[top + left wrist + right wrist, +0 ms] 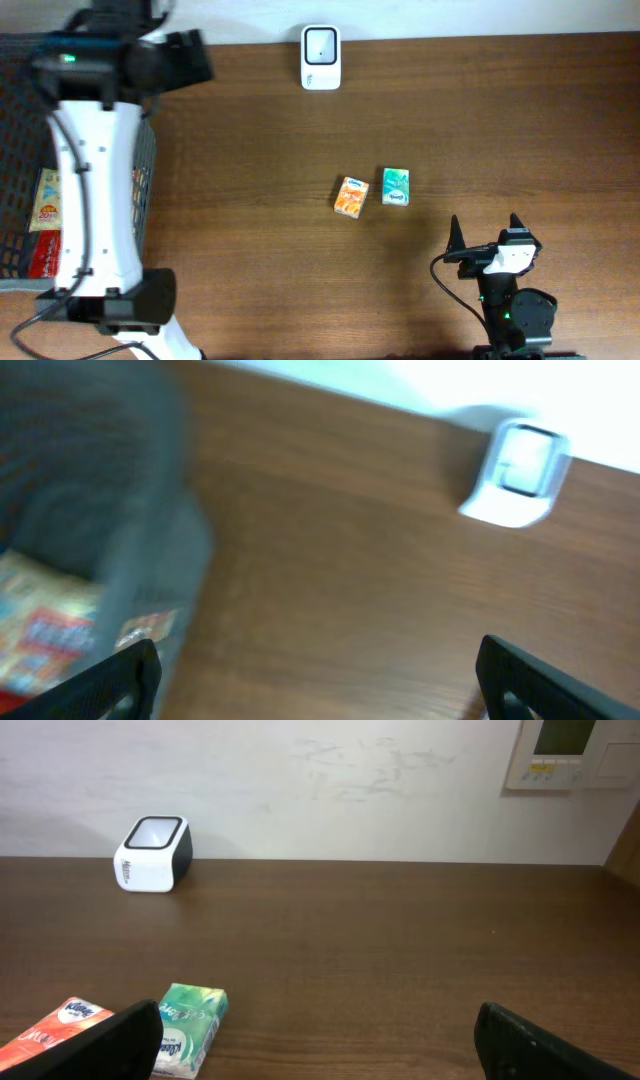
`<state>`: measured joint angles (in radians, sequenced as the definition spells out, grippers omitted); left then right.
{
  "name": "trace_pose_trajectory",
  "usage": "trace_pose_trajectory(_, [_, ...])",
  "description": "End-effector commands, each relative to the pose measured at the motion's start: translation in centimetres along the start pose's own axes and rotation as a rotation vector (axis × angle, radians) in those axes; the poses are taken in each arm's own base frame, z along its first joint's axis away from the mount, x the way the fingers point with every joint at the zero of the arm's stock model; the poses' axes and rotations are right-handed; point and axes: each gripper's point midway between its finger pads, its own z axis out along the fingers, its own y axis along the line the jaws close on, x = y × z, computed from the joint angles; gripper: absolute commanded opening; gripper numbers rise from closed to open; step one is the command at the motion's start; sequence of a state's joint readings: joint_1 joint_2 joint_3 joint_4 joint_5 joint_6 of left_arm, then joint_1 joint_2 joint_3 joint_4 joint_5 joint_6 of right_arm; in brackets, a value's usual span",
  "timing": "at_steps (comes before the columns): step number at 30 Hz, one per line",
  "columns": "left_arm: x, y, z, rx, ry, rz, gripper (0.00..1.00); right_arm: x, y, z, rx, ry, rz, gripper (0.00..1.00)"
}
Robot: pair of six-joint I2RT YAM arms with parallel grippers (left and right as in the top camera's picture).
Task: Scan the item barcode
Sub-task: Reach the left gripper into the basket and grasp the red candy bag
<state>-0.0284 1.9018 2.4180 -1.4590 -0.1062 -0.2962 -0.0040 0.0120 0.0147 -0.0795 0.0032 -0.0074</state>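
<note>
The white barcode scanner (321, 57) stands at the table's far edge, and it also shows in both wrist views (520, 470) (153, 853). Two small packs lie mid-table, an orange one (351, 197) (60, 1025) and a green one (396, 186) (190, 1015). My left gripper (188, 58) (320, 695) hovers open and empty over the table's far left, beside the basket and left of the scanner. That view is blurred. Near the front edge my right gripper (485, 232) (320, 1055) is open and empty, with the green pack just ahead of its left finger.
A dark mesh basket (15, 150) (100, 510) stands at the table's left edge and holds snack packets (45, 215) (45, 625). The left arm's white body (95, 200) reaches over the basket's right side. A wall panel (570, 750) hangs behind the table.
</note>
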Motion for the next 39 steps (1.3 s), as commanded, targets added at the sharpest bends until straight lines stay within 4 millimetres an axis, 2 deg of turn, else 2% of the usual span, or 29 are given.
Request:
trace_pose_trajectory(1, [0.1,6.8,0.0,-0.121,0.036,-0.126,0.99,0.4,-0.2,0.0,0.008,0.006,0.000,0.98])
trace_pose_trajectory(2, [0.2,9.2,-0.1,-0.172,0.043,-0.164,0.99,0.4,-0.2,0.0,0.008,0.006,0.000,0.99])
trace_pose_trajectory(5, [0.0,14.0,-0.3,-0.243,0.040,-0.254,0.99,0.4,-0.2,0.0,0.008,0.007,0.000,0.98])
trace_pose_trajectory(7, [1.1,16.0,0.1,-0.278,0.082,-0.291,0.99,0.4,-0.2,0.0,0.008,0.007,0.000,0.98])
trace_pose_trajectory(11, [3.8,20.8,2.6,-0.347,0.177,-0.383,0.99,0.4,-0.2,0.0,0.008,0.007,0.000,0.99])
trace_pose_trajectory(14, [5.6,23.4,5.1,-0.380,0.212,-0.477,1.00,0.4,-0.2,0.0,0.008,0.006,0.000,0.99])
trace_pose_trajectory(18, [8.0,24.3,8.7,-0.409,0.240,-0.613,1.00,0.4,-0.2,0.0,0.008,0.006,0.000,0.99])
trace_pose_trajectory(21, [9.6,24.5,10.7,-0.414,0.267,-0.613,0.98,0.4,-0.2,0.0,0.008,0.006,0.000,0.98])
trace_pose_trajectory(22, [10.2,24.7,10.9,-0.429,0.280,-0.611,0.97,0.4,-0.2,0.0,0.008,0.006,0.000,0.98])
trace_pose_trajectory(23, [11.9,26.4,10.3,-0.572,0.295,-0.677,0.96,0.4,-0.2,0.0,0.008,0.006,0.000,0.99])
trace_pose_trajectory(24, [13.2,27.2,9.8,-0.660,0.303,-0.728,0.97,0.4,-0.2,0.0,0.008,0.006,0.000,0.99])
trace_pose_trajectory(28, [16.5,27.0,10.9,-0.705,0.374,-0.787,0.98,0.4,-0.2,0.0,0.008,0.007,0.000,0.98])
trace_pose_trajectory(29, [18.1,27.0,11.5,-0.721,0.401,-0.808,0.99,0.4,-0.2,0.0,0.008,0.006,0.000,0.98])
trace_pose_trajectory(31, [19.6,27.2,12.9,-0.724,0.407,-0.811,1.00,0.4,-0.2,0.0,0.008,0.006,0.000,0.99])
trace_pose_trajectory(35, [20.8,27.7,14.5,-0.720,0.391,-0.824,0.99,0.4,-0.2,0.0,0.008,0.006,0.000,0.99])
trace_pose_trajectory(39, [20.6,28.0,14.8,-0.721,0.369,-0.832,0.96,0.4,-0.2,0.0,0.008,0.007,0.000,0.98])
